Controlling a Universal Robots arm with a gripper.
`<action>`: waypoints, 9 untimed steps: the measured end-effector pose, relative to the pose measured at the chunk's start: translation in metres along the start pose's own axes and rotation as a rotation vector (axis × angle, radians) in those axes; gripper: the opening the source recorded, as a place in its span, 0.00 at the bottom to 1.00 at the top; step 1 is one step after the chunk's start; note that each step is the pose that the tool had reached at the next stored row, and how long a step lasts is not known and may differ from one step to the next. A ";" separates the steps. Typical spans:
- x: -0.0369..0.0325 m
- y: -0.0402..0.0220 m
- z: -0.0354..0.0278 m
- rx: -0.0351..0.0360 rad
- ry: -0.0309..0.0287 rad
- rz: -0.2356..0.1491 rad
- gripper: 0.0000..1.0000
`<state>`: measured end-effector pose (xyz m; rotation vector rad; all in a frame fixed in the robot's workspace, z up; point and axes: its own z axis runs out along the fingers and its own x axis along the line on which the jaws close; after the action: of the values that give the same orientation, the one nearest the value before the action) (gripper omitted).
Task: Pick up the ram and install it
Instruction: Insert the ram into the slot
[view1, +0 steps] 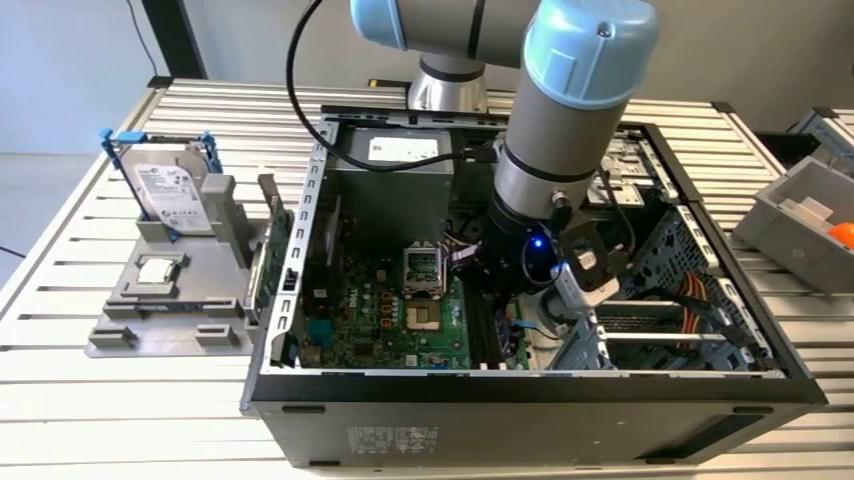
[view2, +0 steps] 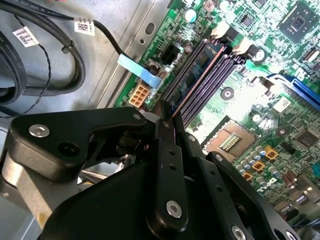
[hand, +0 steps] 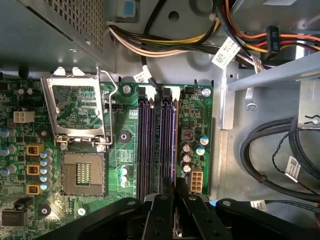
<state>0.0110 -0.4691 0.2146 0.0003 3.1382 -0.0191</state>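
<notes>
Gray stand (view1: 167, 330): sitting on the slatted table (view1: 80, 400) at the exterior view's left, beside the open computer case (view1: 534, 385).
Hard drive (view1: 171, 190): standing upright at the back of the stand.
Silver chip (view1: 158, 268): lying flat on the stand in front of the hard drive.
Green card (view1: 276, 262): standing on edge between the stand and the case wall.
Motherboard (view1: 380, 320): lying green on the case floor, its processor socket (view1: 419, 268) showing with the metal frame lifted.
Arm (view1: 567, 130): reaching down into the case, just to the exterior view's right of the socket.
Gripper (hand: 167, 192): hanging low over the memory slots (hand: 156, 145); in both wrist views its black fingers (view2: 167, 165) are sitting close together around a thin edge, so it appears to be pinching the ram.
Ram (view2: 192, 82): showing in the second wrist view as a long, thin strip seen edge-on, blue board with dark chips and a copper-coloured lower edge; it is running from the fingertips along the dark purple slots and lying in line with one of them. How far it is seated cannot be told.
Cables (hand: 165, 37): bundling in yellow, orange and black beyond the far end of the slots.
Gray bin (view1: 807, 215): standing on the table at the exterior view's right.
</notes>
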 end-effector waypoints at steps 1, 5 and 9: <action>0.0005 0.0000 0.0001 0.0001 -0.0001 0.001 0.00; 0.0006 0.0000 0.0031 0.0002 -0.0003 0.006 0.00; 0.0007 0.0000 0.0060 0.0003 -0.0001 0.007 0.00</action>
<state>0.0103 -0.4692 0.2086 0.0114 3.1380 -0.0196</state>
